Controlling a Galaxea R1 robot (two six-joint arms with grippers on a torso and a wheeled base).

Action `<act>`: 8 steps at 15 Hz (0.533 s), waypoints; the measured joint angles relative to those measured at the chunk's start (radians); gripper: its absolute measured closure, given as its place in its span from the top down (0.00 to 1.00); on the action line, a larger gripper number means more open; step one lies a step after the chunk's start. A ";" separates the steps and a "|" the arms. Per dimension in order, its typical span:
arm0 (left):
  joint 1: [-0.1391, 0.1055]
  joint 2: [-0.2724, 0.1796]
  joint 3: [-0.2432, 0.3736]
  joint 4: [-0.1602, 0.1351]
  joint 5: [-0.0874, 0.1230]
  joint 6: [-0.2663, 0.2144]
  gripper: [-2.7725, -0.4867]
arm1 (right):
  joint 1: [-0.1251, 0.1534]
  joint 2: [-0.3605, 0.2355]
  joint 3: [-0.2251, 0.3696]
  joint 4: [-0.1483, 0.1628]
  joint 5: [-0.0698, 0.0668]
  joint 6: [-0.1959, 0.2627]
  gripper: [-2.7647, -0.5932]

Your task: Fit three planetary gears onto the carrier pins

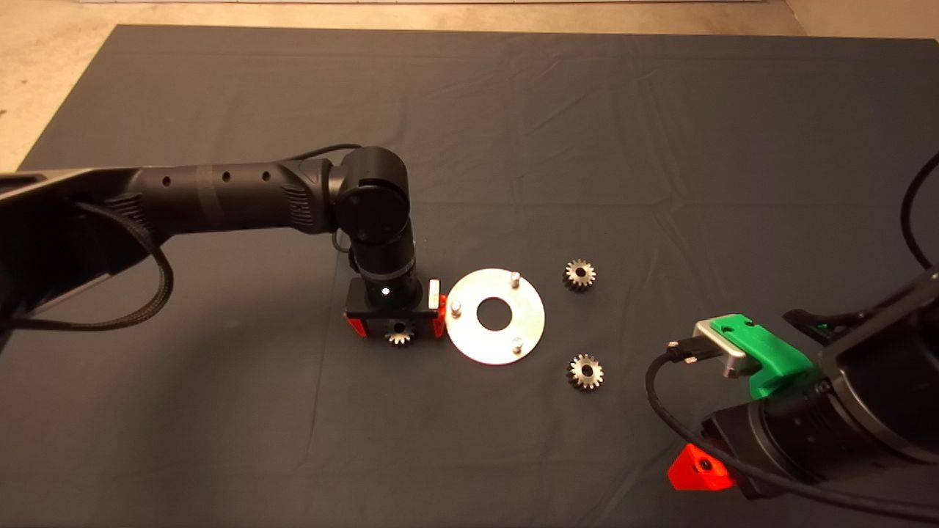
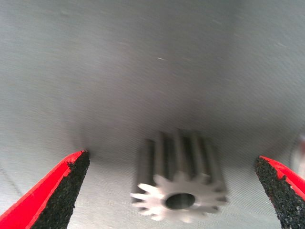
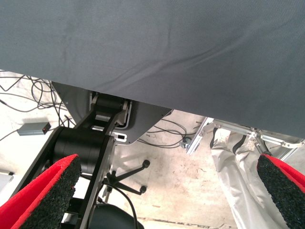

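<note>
Left black gripper with red fingers (image 1: 397, 327) at frame centre, fingers spread wide either side of a small silvery toothed metal gear (image 2: 178, 191) on the dark mat (image 1: 469, 132), gripping nothing, just left of the shiny round metal disc (image 1: 496, 346) with three upright pins (image 1: 515, 278), two more small toothed gears (image 1: 579, 275) lying right of the disc, right gripper (image 3: 167, 200) parked at lower right, fingers wide apart, empty.
</note>
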 joint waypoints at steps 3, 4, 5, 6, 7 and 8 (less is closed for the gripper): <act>0.000 -0.022 0.006 0.002 -0.001 -0.001 0.83 | 0.000 0.000 0.000 0.000 0.000 0.000 0.99; 0.000 -0.027 0.015 0.005 0.000 -0.005 0.83 | 0.000 0.000 0.000 0.000 0.000 0.000 0.99; 0.000 -0.033 0.028 0.006 -0.001 -0.014 0.83 | 0.000 0.000 0.000 0.000 0.000 0.000 0.99; 0.000 -0.040 0.039 0.006 0.000 -0.022 0.83 | 0.000 0.000 0.000 0.000 0.000 0.000 0.99; 0.000 -0.047 0.047 0.006 -0.001 -0.025 0.83 | 0.000 0.000 0.000 0.000 0.000 0.000 0.99; 0.000 -0.053 0.051 0.006 0.000 -0.029 0.83 | 0.000 0.000 0.000 0.000 0.000 0.000 0.99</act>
